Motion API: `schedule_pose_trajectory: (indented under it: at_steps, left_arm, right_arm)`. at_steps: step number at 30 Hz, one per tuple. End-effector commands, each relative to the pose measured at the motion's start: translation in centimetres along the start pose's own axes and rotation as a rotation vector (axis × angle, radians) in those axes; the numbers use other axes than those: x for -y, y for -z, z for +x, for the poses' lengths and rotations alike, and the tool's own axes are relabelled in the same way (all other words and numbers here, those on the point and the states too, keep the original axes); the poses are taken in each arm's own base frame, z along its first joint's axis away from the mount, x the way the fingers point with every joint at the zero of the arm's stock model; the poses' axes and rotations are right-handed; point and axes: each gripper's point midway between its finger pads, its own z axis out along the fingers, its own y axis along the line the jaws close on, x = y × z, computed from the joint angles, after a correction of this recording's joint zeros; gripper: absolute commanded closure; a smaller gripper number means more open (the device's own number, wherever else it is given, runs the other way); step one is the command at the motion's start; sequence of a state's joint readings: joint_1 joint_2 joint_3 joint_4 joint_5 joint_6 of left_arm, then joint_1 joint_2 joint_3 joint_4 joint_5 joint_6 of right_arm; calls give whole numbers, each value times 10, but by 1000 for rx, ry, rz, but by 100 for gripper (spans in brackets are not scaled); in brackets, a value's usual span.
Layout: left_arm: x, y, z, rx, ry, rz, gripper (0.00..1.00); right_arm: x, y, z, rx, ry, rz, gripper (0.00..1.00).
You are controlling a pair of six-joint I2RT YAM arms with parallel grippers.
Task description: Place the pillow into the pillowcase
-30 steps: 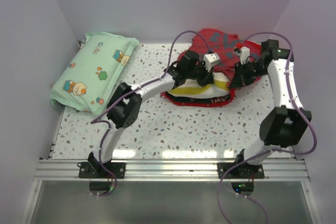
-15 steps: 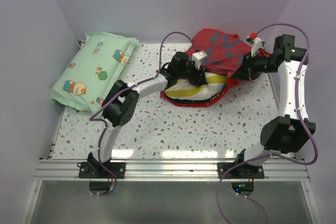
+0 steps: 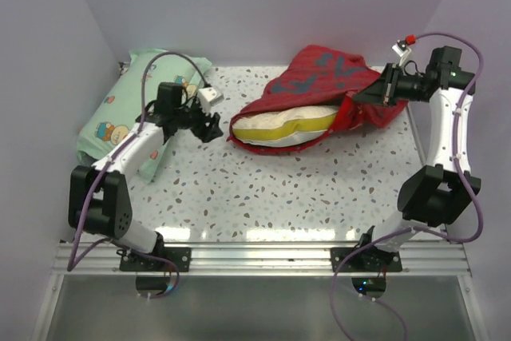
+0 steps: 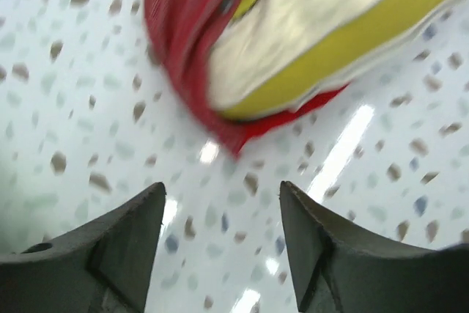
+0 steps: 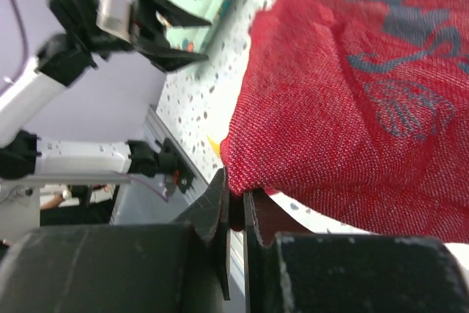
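Green and cartoon-printed, the spare cushion (image 3: 120, 113) lay at ten o'clock on the table (image 3: 271, 189), no part of the job. Just to its right, the left gripper (image 3: 211, 127) hung low over bare tabletop with its jaws wide and nothing between them. It was at nine o'clock of the pillowcase (image 3: 327, 77) mouth and clear of the cloth. The pillow (image 3: 283, 124) sat at about one o'clock on the table, most of it inside the pillowcase, though a long cream-and-yellow edge showed through the open mouth facing six o'clock. At three o'clock the right gripper (image 3: 387, 90) was pinched tight on a raised corner of the pillowcase. The insertion looked largely done. What seemed left was drawing the red hem over the exposed edge and laying the pillowcase flat.
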State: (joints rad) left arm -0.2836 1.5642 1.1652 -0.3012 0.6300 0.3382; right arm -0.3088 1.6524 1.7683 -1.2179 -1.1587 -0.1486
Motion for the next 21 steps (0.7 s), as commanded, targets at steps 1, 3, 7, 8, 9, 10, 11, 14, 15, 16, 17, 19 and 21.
schedule_pose_trajectory:
  at_steps: [1,3,7,8,9,10,11,14,15,16,17,19,21]
  left_arm:
    - [-7,27,80,-138,-95,2,33]
    - [-27,34,91,-136,-116,-50,29]
    - [-30,29,99,-99,-259,38,22]
    - [-31,27,97,-78,-303,38,21]
    - [-31,25,94,-54,-343,44,21]
    - [-28,22,99,-48,-355,49,20]
    - [-29,16,91,-23,-400,36,20]
    - [-27,-2,86,-1,-447,24,22]
    - [-29,-7,86,-5,-443,3,23]
    - [-25,-14,92,-15,-444,11,25]
    - [-21,-25,81,16,-501,5,25]
    - [-20,-41,73,34,-526,-14,28]
    - [-18,-50,66,53,-482,-9,29]
  right_arm:
    - [-47,14,-31,131,44,-93,100]
    - [-51,15,-35,143,46,-90,100]
    - [-58,19,-45,166,56,-87,100]
    - [-60,19,-46,169,45,-90,100]
    - [-60,20,-49,177,56,-91,100]
    - [-60,20,-50,180,54,-91,100]
    - [-61,20,-51,183,50,-92,100]
    - [-61,19,-52,184,35,-96,100]
    - [-61,19,-52,185,34,-96,100]
    - [-60,19,-51,185,31,-96,100]
    - [-60,19,-51,186,25,-96,100]
    - [-61,19,-52,189,29,-96,100]
    - [-63,20,-52,190,32,-98,100]
